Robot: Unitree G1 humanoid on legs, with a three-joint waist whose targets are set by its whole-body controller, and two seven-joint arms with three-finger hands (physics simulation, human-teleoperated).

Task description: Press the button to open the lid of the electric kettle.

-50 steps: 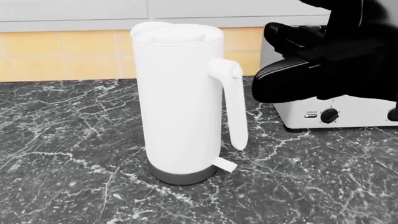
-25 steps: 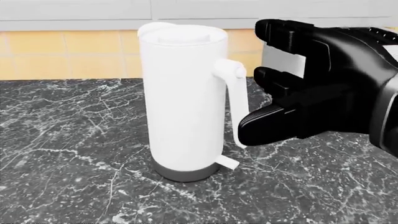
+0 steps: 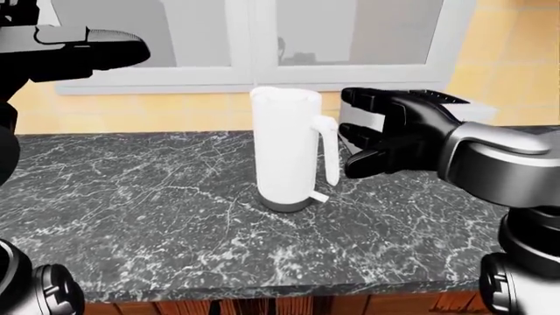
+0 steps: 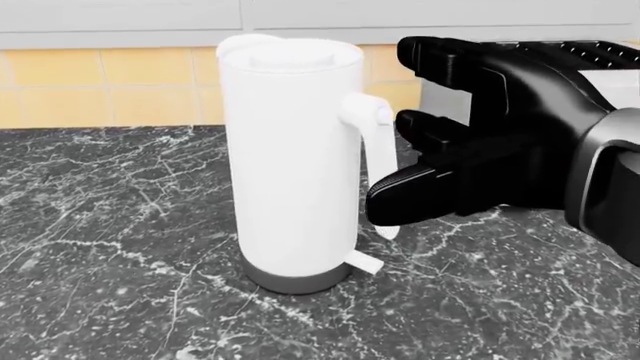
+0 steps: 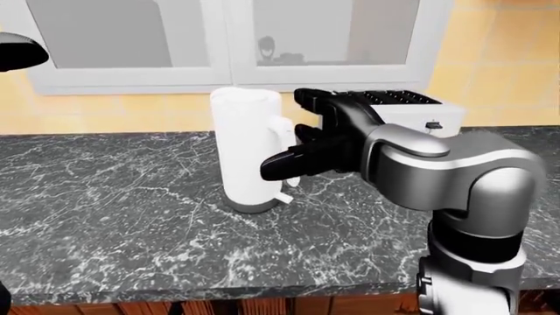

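- Sitting nearest the camera is the dark marble counter [image 3: 157,216], its edge running along the bottom of the eye views.
- Next up, the white electric kettle [image 4: 292,157] stands upright mid-counter on a grey base, lid [image 4: 290,52] closed, handle [image 4: 374,161] facing right.
- The right hand [image 4: 470,150] is just beside that handle, fingers spread; the lowest finger [image 4: 415,202] overlaps the handle's bottom end, can't tell if it's touching.
- The left hand [image 3: 83,52] hovers top left, well apart, and I can't tell its finger state.
- Farther off is a toaster [image 5: 411,108], then yellow tiles [image 4: 110,86].
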